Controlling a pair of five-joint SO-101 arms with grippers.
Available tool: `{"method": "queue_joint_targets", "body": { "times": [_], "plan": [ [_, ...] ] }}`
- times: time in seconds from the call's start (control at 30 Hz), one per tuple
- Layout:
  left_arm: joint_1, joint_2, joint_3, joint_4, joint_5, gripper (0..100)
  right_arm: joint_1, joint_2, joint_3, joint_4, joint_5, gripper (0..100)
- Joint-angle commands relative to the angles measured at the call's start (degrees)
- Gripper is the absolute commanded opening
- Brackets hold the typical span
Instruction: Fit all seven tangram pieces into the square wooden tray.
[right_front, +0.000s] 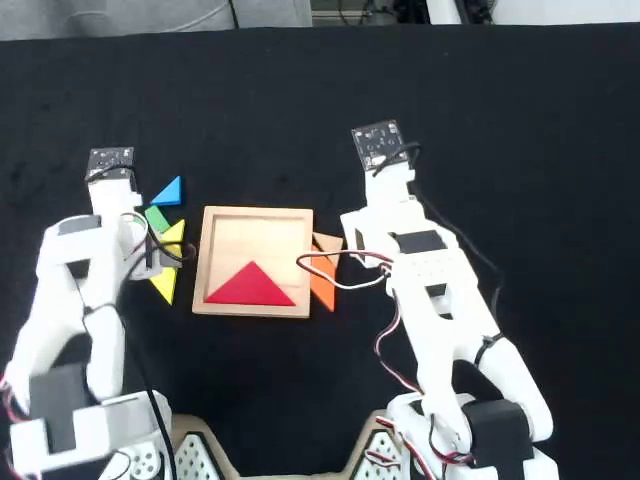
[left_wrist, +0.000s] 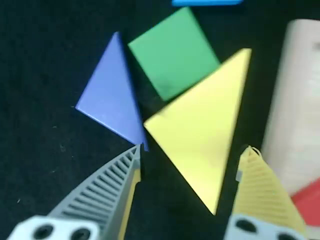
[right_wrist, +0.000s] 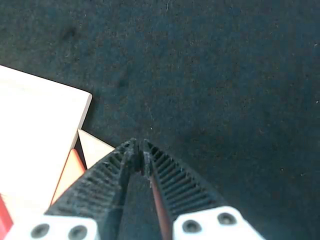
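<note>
**As left claw (left_wrist: 193, 149) straddles yellow triangle (left_wrist: 205, 120): grip notes**

While its fingers (left_wrist: 107, 185) stand spread either side of the yellow triangle's corner, I judge the piece light, stiff, thin, probably slick: pinch edge to edge, low on the cloth (left_wrist: 40, 60). Beyond lie green square (left_wrist: 172, 52) and blue triangle (left_wrist: 110, 100), tray (left_wrist: 295, 90) alongside. Farther off, the right claw (right_wrist: 139, 149), pressed together, hangs beside the orange piece (right_wrist: 67, 175).
</note>
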Motion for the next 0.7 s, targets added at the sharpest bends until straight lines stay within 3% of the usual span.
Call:
{"method": "queue_joint_targets", "body": {
  "times": [0.0, 0.17, 0.33, 0.67],
  "plan": [
    [-1.19, 4.92, -5.58, -0.44, -0.79, 30, 0.62, -0.04, -0.75, -1.14, -0.26, 1.8],
    [-0.92, 5.89, -7.69, -1.49, -1.49, 30, 0.62, -0.04, -0.75, -1.14, -0.18, 1.8],
    [-0.04, 5.89, -7.52, -1.67, -7.65, 30, 0.62, -0.04, -0.75, -1.14, -0.18, 1.8],
    [4.97, 6.07, -7.52, -1.76, -7.91, 30, 0.62, -0.04, -0.57, -1.23, 2.02, 1.7]
  ]
}}
